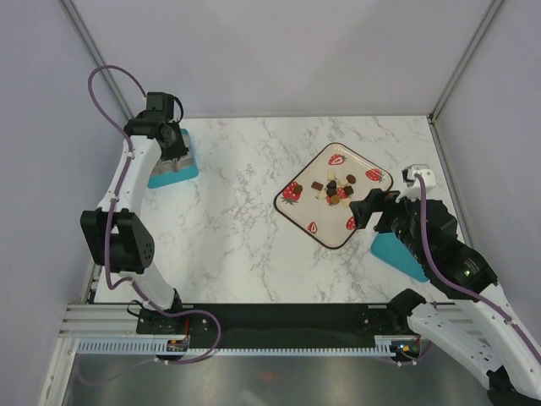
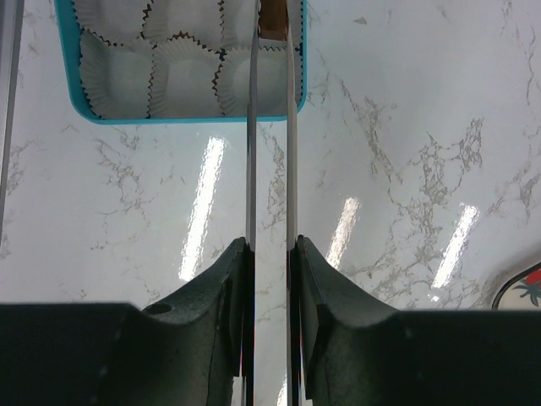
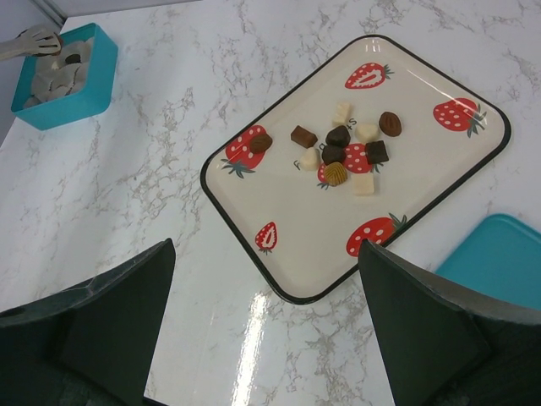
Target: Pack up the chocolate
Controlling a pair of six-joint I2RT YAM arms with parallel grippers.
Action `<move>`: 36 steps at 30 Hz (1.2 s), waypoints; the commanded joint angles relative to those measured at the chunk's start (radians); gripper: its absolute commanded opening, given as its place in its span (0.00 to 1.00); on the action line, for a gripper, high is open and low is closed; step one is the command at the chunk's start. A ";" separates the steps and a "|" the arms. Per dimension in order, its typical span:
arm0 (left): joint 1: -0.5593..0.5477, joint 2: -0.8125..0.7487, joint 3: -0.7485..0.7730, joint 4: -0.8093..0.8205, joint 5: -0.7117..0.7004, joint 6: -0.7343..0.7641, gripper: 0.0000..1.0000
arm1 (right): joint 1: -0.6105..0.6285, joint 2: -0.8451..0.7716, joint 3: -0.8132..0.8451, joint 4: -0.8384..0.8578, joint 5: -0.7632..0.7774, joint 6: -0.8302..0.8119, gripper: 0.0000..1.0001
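The chocolate (image 3: 338, 135) lies in a loose cluster near the middle of the tray (image 3: 279, 254), which sits on the right half of the table (image 3: 169, 169). About ten small pieces show there, dark, mid brown and pale, some touching each other. One sits apart to the left, on a strawberry print.

The left gripper (image 2: 270, 249) is clamped on the tongs (image 2: 252, 127), squeezing the two blades narrow. At their tips a brown piece (image 2: 272, 19) is pinched over the box (image 2: 194, 119) at the far left of the table. All but one of the paper cups (image 2: 182, 76) in view look unfilled. The right gripper (image 3: 266, 248) hangs over the near edge of the tray with its fingers spread wide and nothing between them. A teal lid (image 3: 499, 254) lies just to its right.

Each piece is likely light and rigid, with a smooth, somewhat slippery surface that could scuff or crack under a hard squeeze. The best hold is probably across two opposite sides, low on the body, with only gentle pressure from the tong tips. The squarish ones offer flat faces. The round and domed ones may squirt out sideways, so the tips should meet at the widest part. Pieces that touch a neighbour will likely need a nudge apart first. The cups are thin and soft, so a piece should be lowered into one, not dropped
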 commanded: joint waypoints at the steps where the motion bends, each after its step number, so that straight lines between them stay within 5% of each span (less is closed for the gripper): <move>1: 0.018 0.043 0.042 0.055 -0.029 -0.009 0.33 | 0.002 0.011 0.024 0.045 -0.001 -0.010 0.98; 36: 0.030 0.206 0.085 0.104 -0.052 0.028 0.42 | 0.002 0.049 0.000 0.077 0.013 -0.010 0.98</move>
